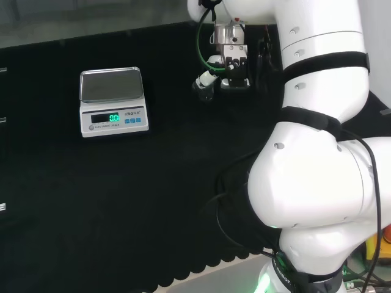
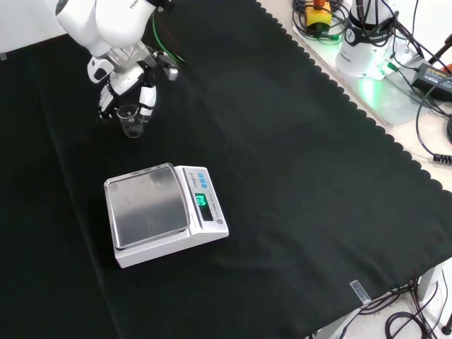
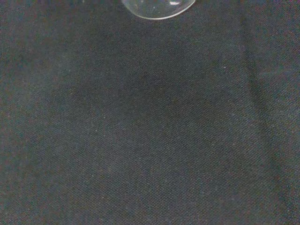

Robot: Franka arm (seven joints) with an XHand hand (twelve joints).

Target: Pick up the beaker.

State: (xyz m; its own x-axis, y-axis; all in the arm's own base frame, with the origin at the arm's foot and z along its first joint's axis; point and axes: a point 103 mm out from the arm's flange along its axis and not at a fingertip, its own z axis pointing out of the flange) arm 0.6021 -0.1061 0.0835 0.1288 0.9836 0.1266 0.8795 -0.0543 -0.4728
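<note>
Gripping beaker (image 2: 131, 120), fingers (image 2: 147, 99) curled

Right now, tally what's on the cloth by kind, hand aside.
Clear beaker: 1
Scale: 1
Total: 2

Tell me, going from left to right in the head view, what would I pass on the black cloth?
Scale → robot hand → the arm's big white links.
</note>
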